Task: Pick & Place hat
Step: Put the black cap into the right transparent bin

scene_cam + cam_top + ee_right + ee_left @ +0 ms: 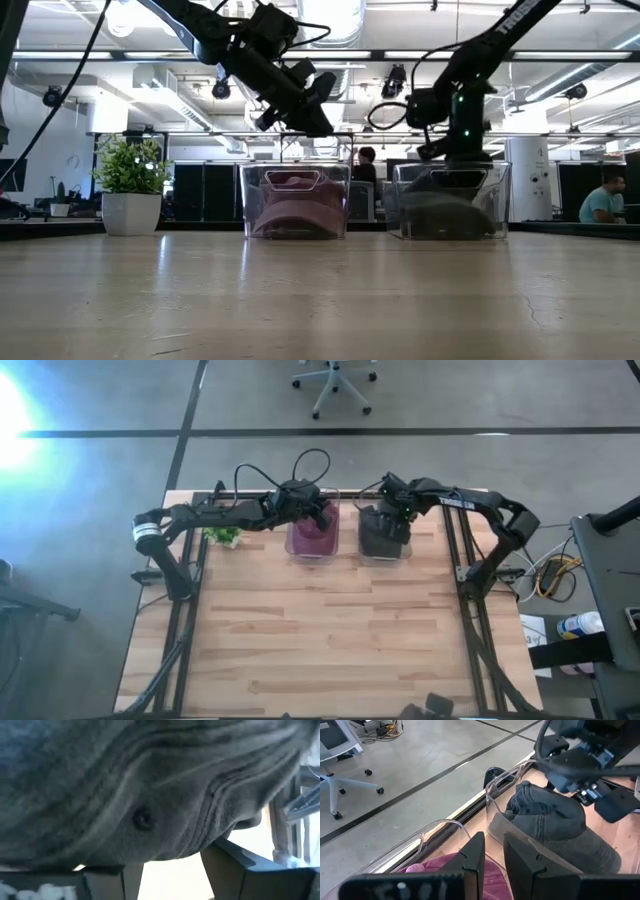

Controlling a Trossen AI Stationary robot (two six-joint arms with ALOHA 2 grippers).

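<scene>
Wooden table (330,640), pink hat (295,218) in clear bin (296,200), grey hat (445,215) in neighbouring bin (448,199)

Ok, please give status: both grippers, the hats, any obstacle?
Left gripper empty, above pink hat. Right gripper down on grey hat, grip unclear. Both hats in clear bins. No obstacle seen.

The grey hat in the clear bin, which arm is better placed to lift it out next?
The right. Its gripper is down in the right clear bin, fingers straddling the grey hat. The left gripper hovers above the other bin holding the pink hat, gripping nothing.
</scene>
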